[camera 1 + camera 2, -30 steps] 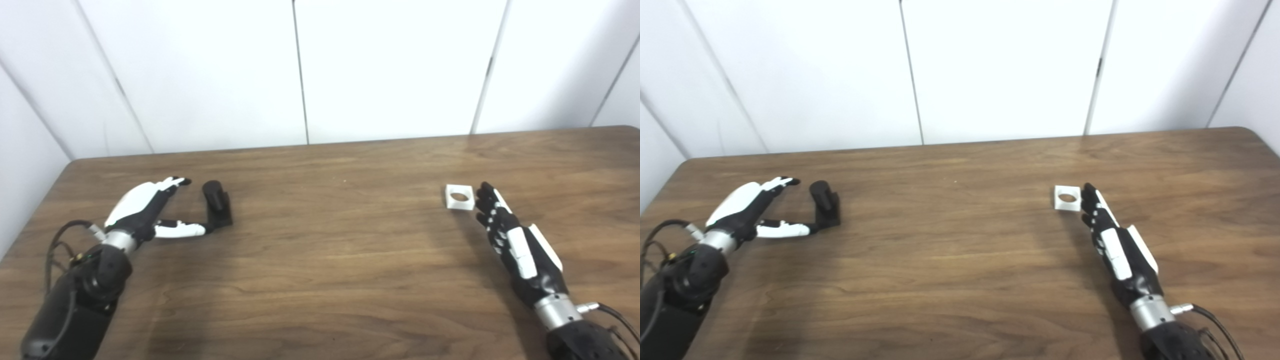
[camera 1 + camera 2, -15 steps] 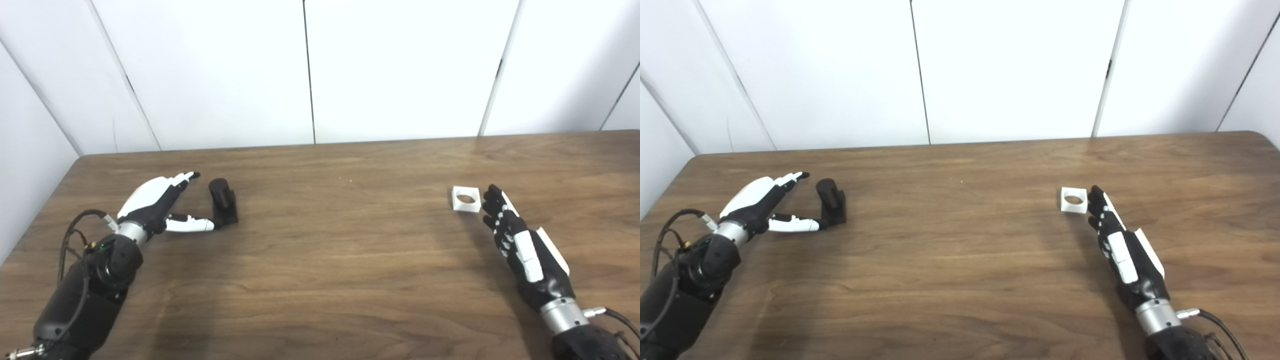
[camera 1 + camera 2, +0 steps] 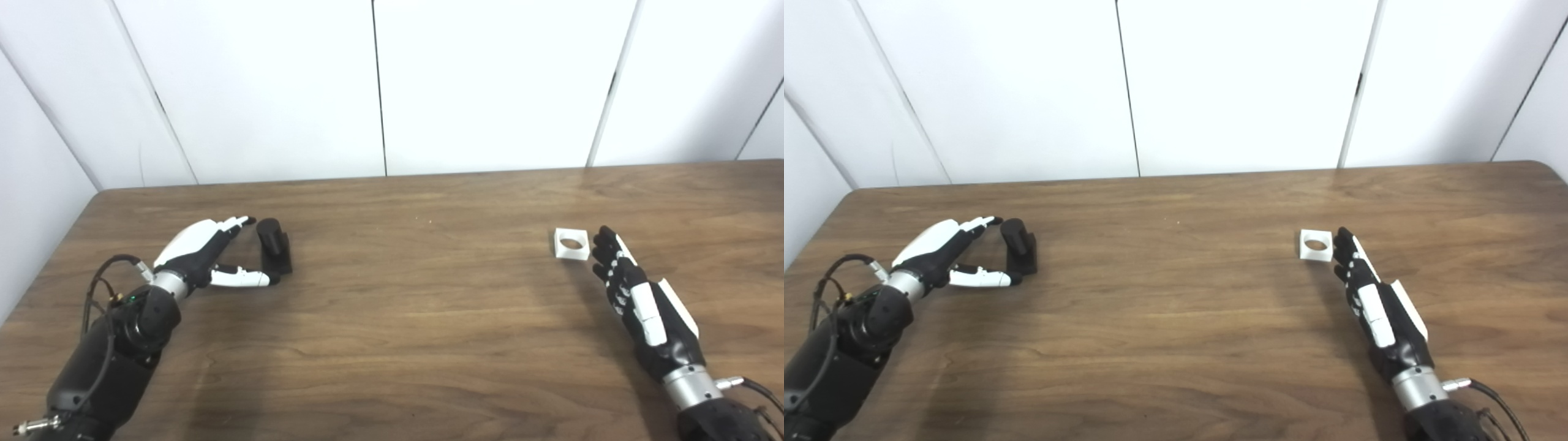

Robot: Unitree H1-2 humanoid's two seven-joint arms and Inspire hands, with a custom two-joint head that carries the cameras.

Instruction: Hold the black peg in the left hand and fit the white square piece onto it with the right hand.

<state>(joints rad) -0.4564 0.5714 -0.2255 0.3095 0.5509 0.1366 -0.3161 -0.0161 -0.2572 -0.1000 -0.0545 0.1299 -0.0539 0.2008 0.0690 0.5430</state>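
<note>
The black peg (image 3: pixel 274 244) stands on its dark base at the left of the wooden table (image 3: pixel 404 318). My left hand (image 3: pixel 205 256) is open around it: the fingers reach toward the peg's top from the left, and the thumb tip lies against the base. The white square piece (image 3: pixel 571 243), with a round hole, lies flat at the right. My right hand (image 3: pixel 637 300) lies open with fingers straight, its fingertips just right of the piece and close to its edge; I cannot tell if they touch.
White wall panels (image 3: pixel 380 86) rise behind the table's far edge. The table's left edge runs near my left arm (image 3: pixel 104 367). Bare wood stretches between the peg and the white piece.
The camera shifted during the first half second. Since then my left hand has slid right toward the peg, its fingers nearing the top. The right hand and white piece stay put.
</note>
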